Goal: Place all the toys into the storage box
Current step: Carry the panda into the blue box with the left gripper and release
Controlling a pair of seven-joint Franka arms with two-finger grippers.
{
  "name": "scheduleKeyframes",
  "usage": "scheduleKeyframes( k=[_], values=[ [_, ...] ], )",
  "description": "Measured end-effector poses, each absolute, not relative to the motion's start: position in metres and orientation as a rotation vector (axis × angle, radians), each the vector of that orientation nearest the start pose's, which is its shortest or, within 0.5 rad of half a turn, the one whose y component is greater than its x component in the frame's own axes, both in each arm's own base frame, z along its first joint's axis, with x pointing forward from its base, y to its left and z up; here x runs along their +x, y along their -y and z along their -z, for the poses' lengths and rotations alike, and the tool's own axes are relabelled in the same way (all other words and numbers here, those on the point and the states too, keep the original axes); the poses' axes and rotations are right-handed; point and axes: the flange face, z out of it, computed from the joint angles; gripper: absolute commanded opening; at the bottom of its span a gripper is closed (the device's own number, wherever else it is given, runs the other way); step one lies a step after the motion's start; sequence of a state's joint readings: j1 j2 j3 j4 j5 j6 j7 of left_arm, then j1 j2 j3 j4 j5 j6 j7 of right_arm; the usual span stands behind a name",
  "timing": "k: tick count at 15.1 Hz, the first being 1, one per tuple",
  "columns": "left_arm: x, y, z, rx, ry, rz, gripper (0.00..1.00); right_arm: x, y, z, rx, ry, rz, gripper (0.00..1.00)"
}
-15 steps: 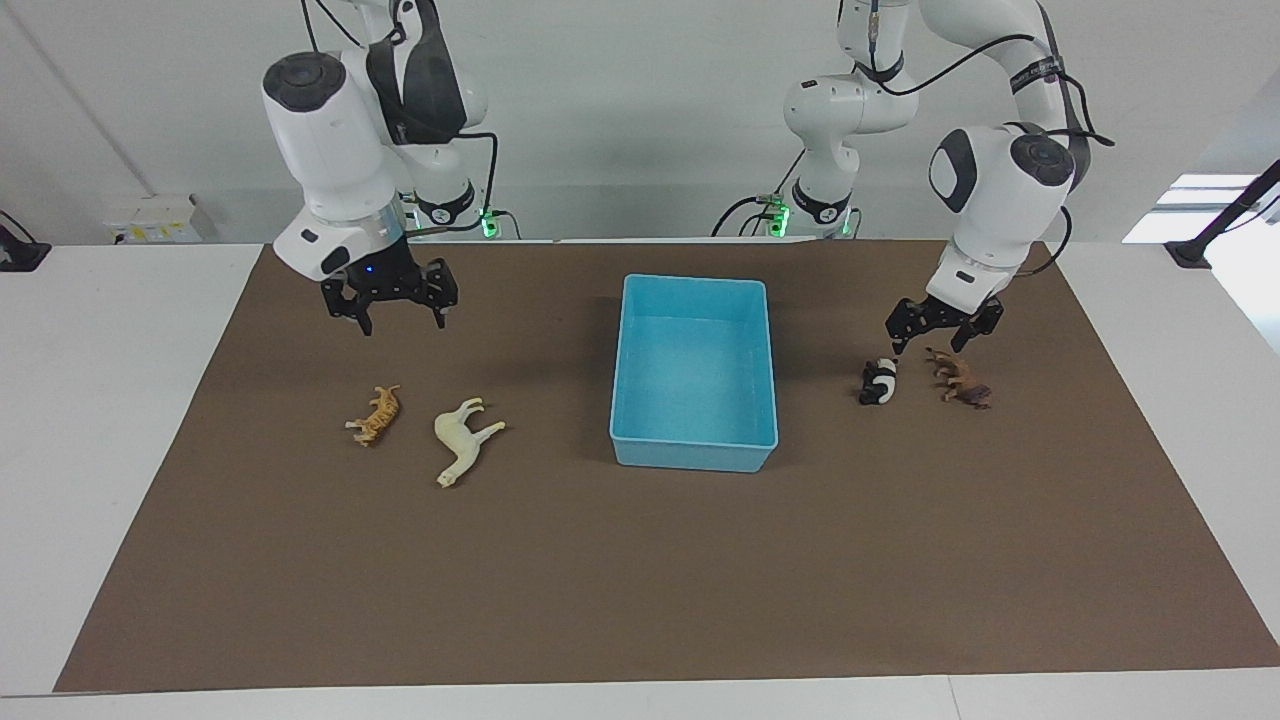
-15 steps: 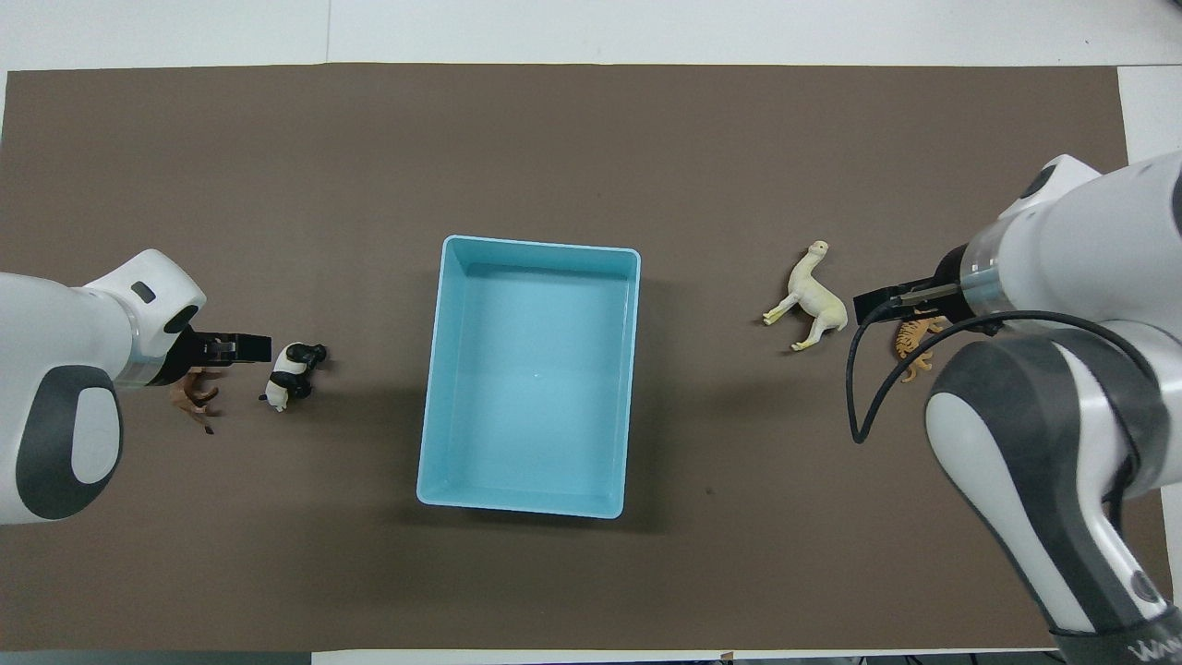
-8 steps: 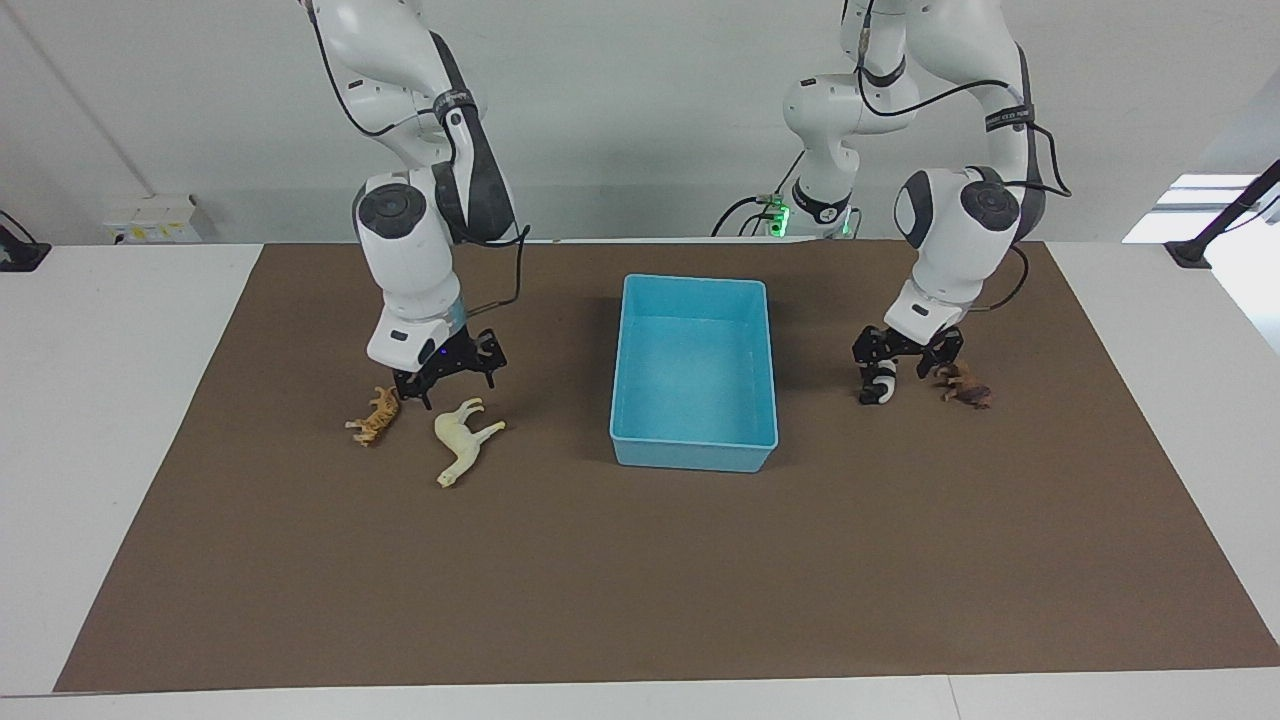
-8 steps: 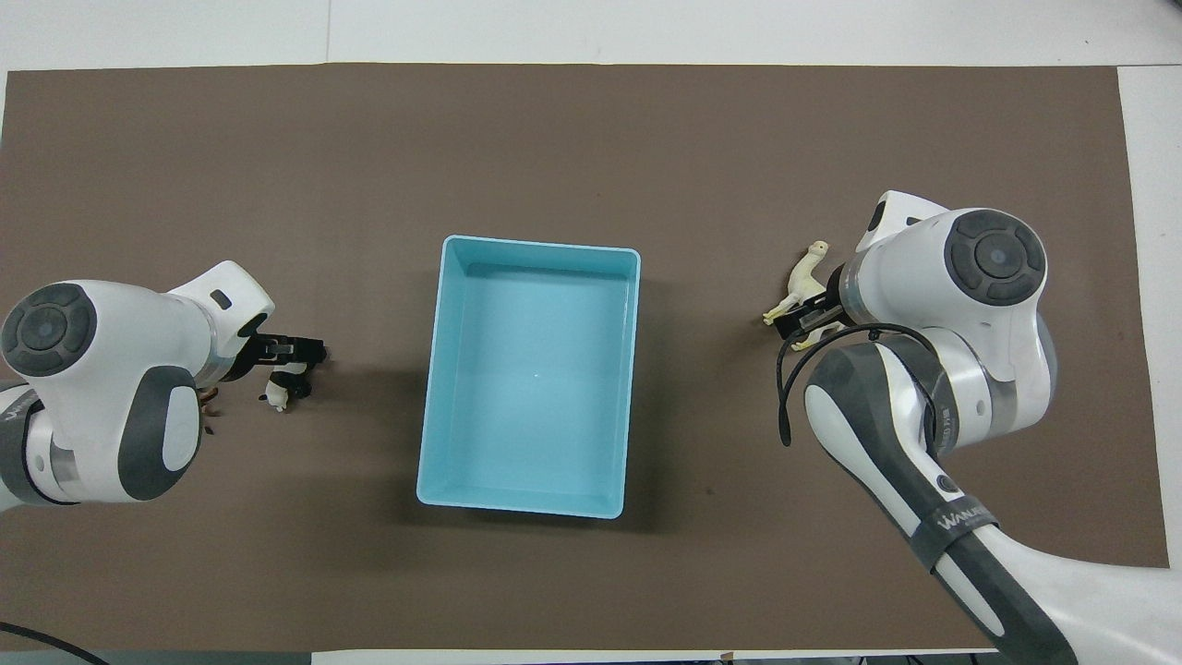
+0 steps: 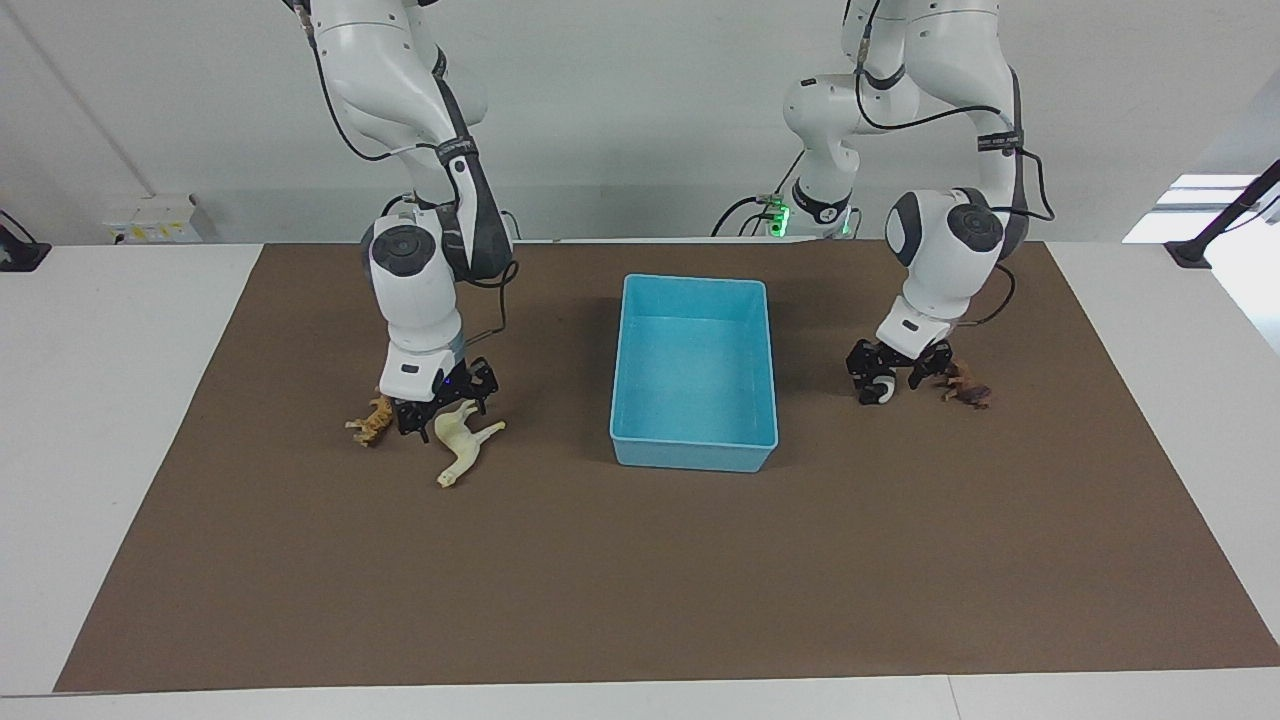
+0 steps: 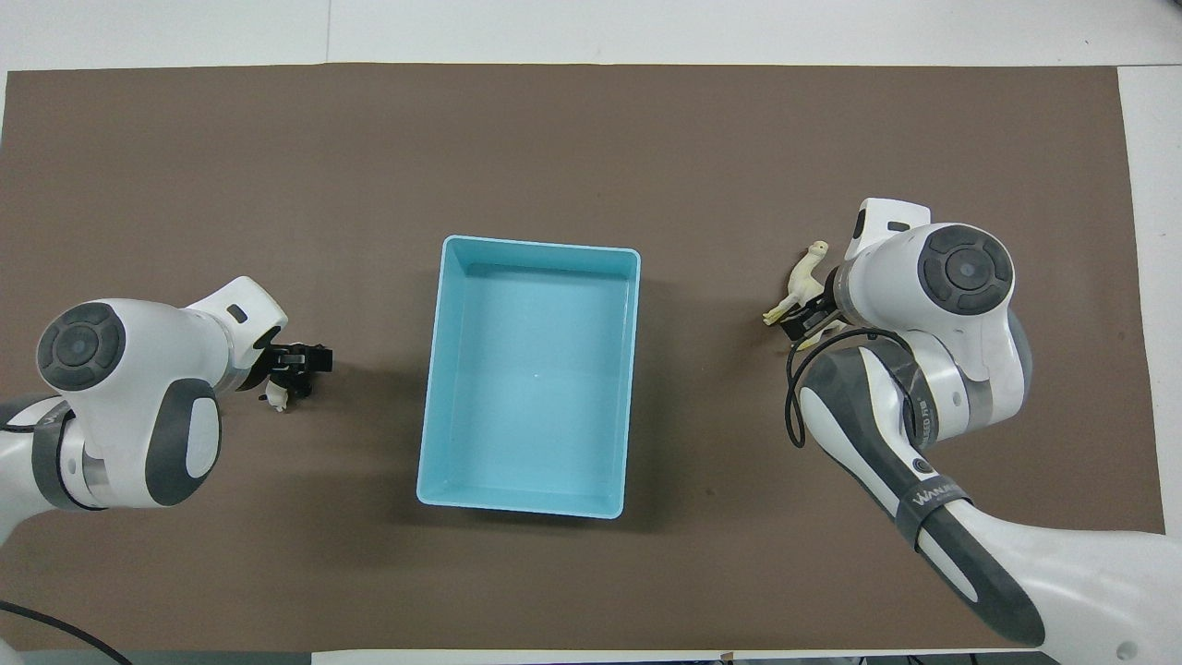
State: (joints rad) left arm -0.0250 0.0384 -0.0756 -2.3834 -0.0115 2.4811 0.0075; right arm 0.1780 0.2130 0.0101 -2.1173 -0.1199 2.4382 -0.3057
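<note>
The light blue storage box (image 5: 693, 456) stands empty at mid-table; it also shows in the overhead view (image 6: 540, 247). My right gripper (image 5: 440, 405) is open, low over the rear of the cream horse (image 5: 463, 448), with the orange tiger (image 5: 370, 425) just beside it. My left gripper (image 5: 893, 375) is open and down around the black-and-white panda (image 5: 882, 392); the brown figurine (image 5: 970, 390) lies beside it. In the overhead view the right gripper (image 6: 802, 319) covers part of the horse (image 6: 805, 274), and the left gripper (image 6: 297, 358) covers most of the panda (image 6: 276, 398). The arms hide the tiger and the brown figurine there.
A brown mat (image 5: 640, 580) covers the white table. Nothing else lies on it.
Both grippers have come down from above the mat. The right one now sits low over the horse, the left one around the panda. No toy has moved.
</note>
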Motion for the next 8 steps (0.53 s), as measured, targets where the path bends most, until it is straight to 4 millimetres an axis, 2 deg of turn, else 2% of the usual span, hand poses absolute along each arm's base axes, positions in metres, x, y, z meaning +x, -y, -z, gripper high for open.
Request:
scheduleKeyframes(
  k=[5,8],
  values=[
    [0.500,0.050,-0.307,-3.149,-0.156,0.095,1.00,0.575,-0.097,-0.316,-3.097,0.902,0.173,1.00],
    [0.500,0.051,-0.305,-3.150,-0.156,0.094,0.98,0.576,-0.100,-0.301,-3.091,0.912,0.164,1.00]
  ],
)
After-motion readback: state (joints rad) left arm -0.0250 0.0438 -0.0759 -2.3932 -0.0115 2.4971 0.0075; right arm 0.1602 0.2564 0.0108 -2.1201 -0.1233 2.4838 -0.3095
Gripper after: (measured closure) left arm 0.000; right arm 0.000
